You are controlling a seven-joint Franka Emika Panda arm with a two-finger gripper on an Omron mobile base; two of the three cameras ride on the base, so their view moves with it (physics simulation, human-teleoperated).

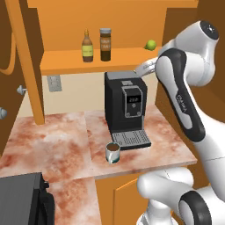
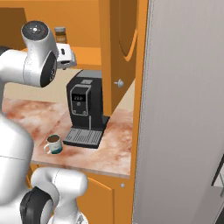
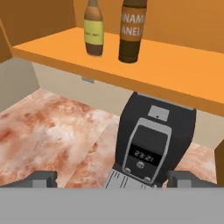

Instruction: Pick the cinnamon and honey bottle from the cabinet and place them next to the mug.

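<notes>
Orange cabinet [image 1: 66, 59] shelf holds the honey bottle [image 1: 87, 46] just left of the cinnamon [image 1: 105, 44]; fingers [image 3: 43, 178] are spread wide, empty. Better rise above the coffee machine [image 1: 125, 107], then approach level.

The dark brown cylindrical cinnamon jar [image 3: 132, 30] carries a tan label with partial lettering "NAM" above "ANEL". The black coffee machine's [image 3: 153, 144] small dark display reads "23:21". Other labels are illegible.
</notes>
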